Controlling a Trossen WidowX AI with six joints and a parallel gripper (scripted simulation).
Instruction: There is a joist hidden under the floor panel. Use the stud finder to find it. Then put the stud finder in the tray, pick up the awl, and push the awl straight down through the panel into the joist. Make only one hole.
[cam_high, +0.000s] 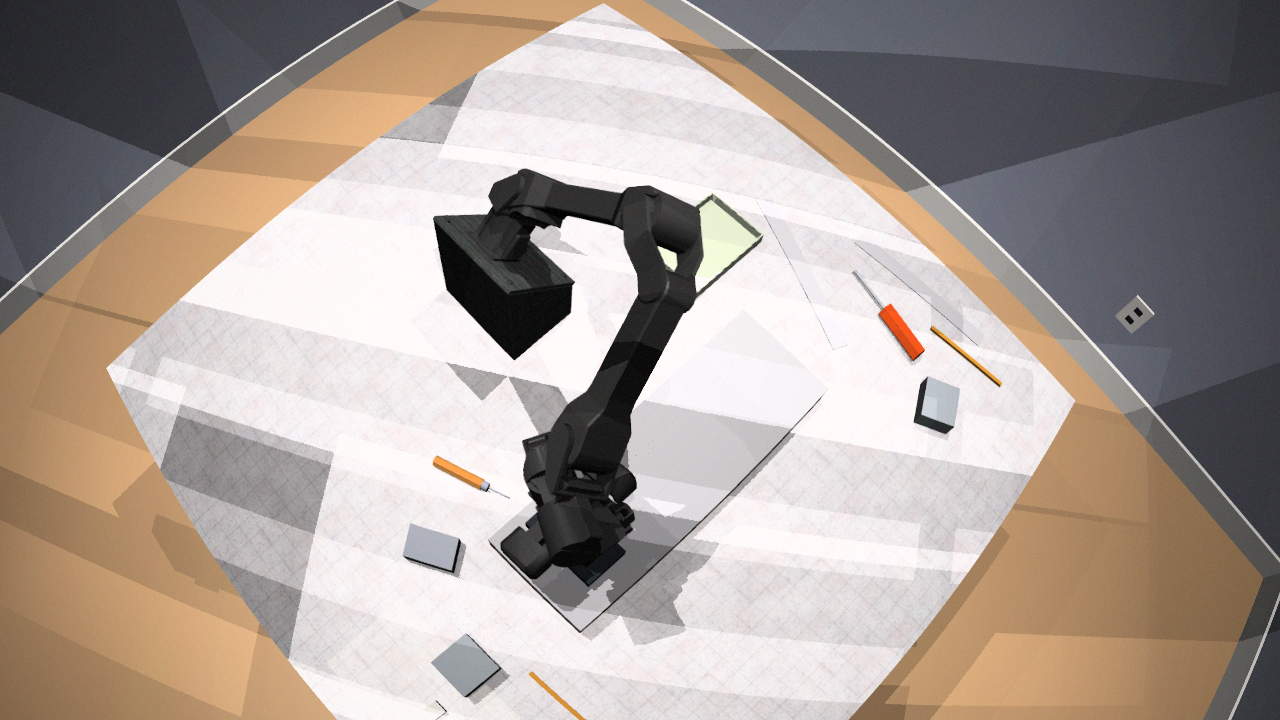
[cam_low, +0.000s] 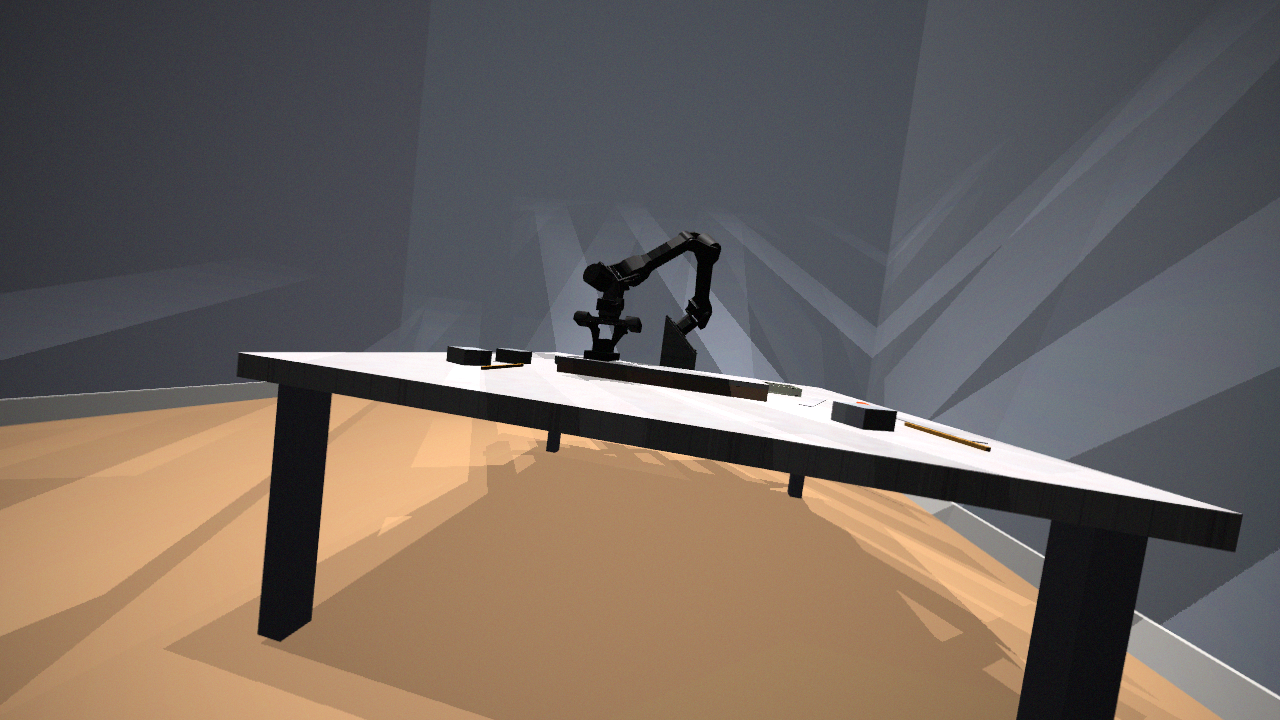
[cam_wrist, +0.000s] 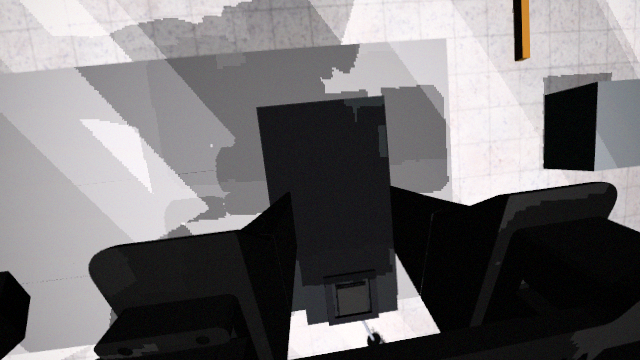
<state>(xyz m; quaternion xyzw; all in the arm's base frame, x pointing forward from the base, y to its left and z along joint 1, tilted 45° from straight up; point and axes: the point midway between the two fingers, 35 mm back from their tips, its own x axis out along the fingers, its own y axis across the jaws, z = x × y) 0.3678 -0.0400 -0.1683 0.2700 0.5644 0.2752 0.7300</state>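
My gripper (cam_low: 603, 342) (cam_wrist: 332, 194) is shut on the dark, flat stud finder (cam_high: 597, 567) (cam_low: 601, 354) (cam_wrist: 325, 160). It holds it flat on or just above the pale floor panel (cam_high: 716, 394) (cam_low: 662, 376) (cam_wrist: 50, 150), near the panel's lower-left end in the top view. The stud finder's small window (cam_wrist: 353, 300) is grey and unlit. An orange-handled tool with a thin spike, which looks like the awl (cam_high: 460, 473), lies beside the panel; its tip (cam_wrist: 368, 328) shows in the wrist view. The pale green tray (cam_high: 726, 240) (cam_low: 785, 389) lies partly behind the arm.
A red-handled screwdriver (cam_high: 901, 332), a pencil-like stick (cam_high: 966, 356) and a grey block (cam_high: 939, 402) lie right of the panel. Two more grey blocks (cam_high: 432, 548) (cam_high: 465, 665) and another stick (cam_high: 556, 696) (cam_wrist: 524, 30) lie near its lower-left end. A dark pedestal (cam_high: 514, 308) bears the arm.
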